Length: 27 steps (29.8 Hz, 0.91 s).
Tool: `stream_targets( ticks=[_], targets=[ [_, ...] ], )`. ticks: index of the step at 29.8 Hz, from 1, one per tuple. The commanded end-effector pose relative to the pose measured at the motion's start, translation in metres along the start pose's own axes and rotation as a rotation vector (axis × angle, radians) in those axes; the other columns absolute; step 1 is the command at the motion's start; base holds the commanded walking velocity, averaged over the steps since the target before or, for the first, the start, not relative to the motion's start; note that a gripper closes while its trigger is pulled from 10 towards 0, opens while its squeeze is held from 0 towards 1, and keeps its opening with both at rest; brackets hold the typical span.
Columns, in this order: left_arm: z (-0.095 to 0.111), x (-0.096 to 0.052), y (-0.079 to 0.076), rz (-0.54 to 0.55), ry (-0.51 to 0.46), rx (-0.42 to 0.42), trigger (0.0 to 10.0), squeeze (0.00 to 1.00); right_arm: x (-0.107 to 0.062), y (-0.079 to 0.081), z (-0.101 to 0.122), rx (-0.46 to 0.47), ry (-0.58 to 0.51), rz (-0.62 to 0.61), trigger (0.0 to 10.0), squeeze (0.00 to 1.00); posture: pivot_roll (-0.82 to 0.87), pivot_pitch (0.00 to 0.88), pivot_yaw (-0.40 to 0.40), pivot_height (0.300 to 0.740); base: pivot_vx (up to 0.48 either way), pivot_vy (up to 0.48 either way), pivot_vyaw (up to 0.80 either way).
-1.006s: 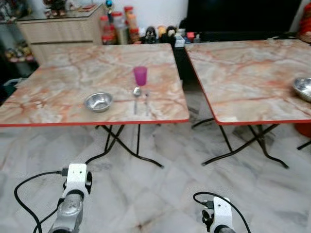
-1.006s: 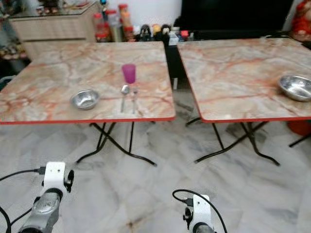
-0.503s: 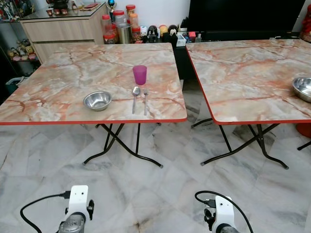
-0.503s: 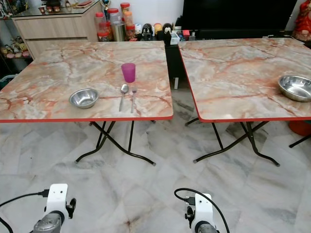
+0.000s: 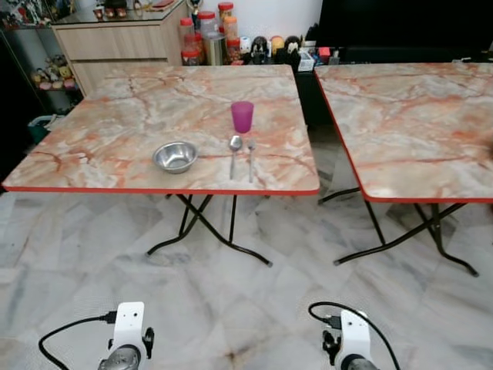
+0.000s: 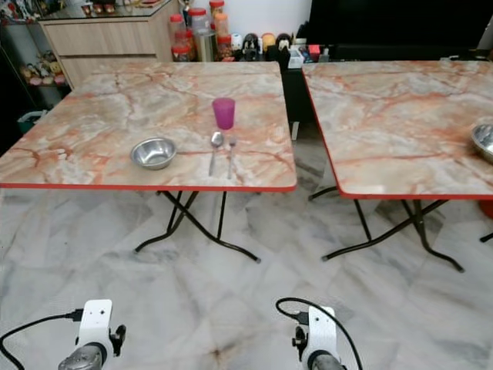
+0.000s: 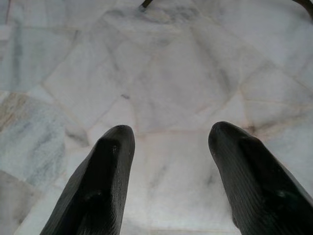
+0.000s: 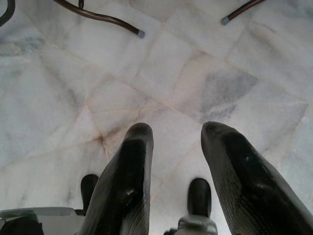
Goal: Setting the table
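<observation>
Left gripper (image 7: 168, 142): fingers apart, nothing between them, aimed down at the marble floor (image 7: 161, 83). Right gripper (image 8: 176, 142): likewise apart and empty, hanging over the floor, with dark table-leg feet (image 8: 141, 34) showing beyond it. Both arms low at my sides, which suits standing off from the tables rather than reaching.

Left table (image 5: 115, 123): one place laid near the front edge. Steel bowl (image 5: 175, 156) to the left; spoon (image 5: 234, 150) and fork (image 5: 250, 153) side by side just to its right, handles toward the red edge, so a seated person could pick them up directly. Pink cup (image 5: 242, 116) upright just behind the cutlery, near but apart from it.

Right table (image 6: 400, 116): bare top except a second steel bowl (image 6: 484, 141) at the far right, cut off by the frame.

Judgement: the first setting looks complete. That second bowl is probably the start of the next place, but I am turning left, toward the left table and away from it.

Cabinet (image 5: 123, 38) with jars (image 5: 206, 42) behind, not involved.
</observation>
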<state>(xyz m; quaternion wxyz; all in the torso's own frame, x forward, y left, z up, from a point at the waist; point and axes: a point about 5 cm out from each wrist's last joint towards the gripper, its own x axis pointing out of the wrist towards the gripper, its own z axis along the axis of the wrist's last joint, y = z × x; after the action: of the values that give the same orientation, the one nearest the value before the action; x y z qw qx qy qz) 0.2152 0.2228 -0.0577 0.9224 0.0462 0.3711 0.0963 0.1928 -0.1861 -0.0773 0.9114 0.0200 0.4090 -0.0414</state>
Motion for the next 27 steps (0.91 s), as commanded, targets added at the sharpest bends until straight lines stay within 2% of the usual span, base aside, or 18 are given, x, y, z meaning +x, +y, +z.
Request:
stream_targets(
  ticks=[1,6,19,27],
  targets=[
    [-0.0052,-0.0009,0.0021,0.002,0.025,0.01,10.0,0.0,0.0,0.0032,-0.001,-0.006,0.005,0.01,10.0,0.0,0.04,0.0,0.048,0.74,0.0,0.48,0.51],
    [-0.0062,-0.0011,0.0018,-0.001,0.029,0.012,10.0,0.0,-0.0001,0.0038,-0.0016,-0.004,0.007,0.009,10.0,0.0,0.04,0.0,0.049,0.74,0.0,0.48,0.62],
    [-0.0047,-0.0009,-0.002,-0.012,0.021,0.011,10.0,0.0,0.0002,0.0032,-0.0005,0.021,0.002,0.001,10.0,0.0,0.04,0.0,0.048,0.74,0.0,0.472,0.0],
    [0.0012,-0.0001,-0.0056,-0.035,-0.014,0.017,10.0,0.0,0.0001,0.0033,-0.0009,0.028,0.004,0.0,10.0,0.0,0.04,0.0,0.052,0.74,0.0,0.0,0.0]
  ],
)
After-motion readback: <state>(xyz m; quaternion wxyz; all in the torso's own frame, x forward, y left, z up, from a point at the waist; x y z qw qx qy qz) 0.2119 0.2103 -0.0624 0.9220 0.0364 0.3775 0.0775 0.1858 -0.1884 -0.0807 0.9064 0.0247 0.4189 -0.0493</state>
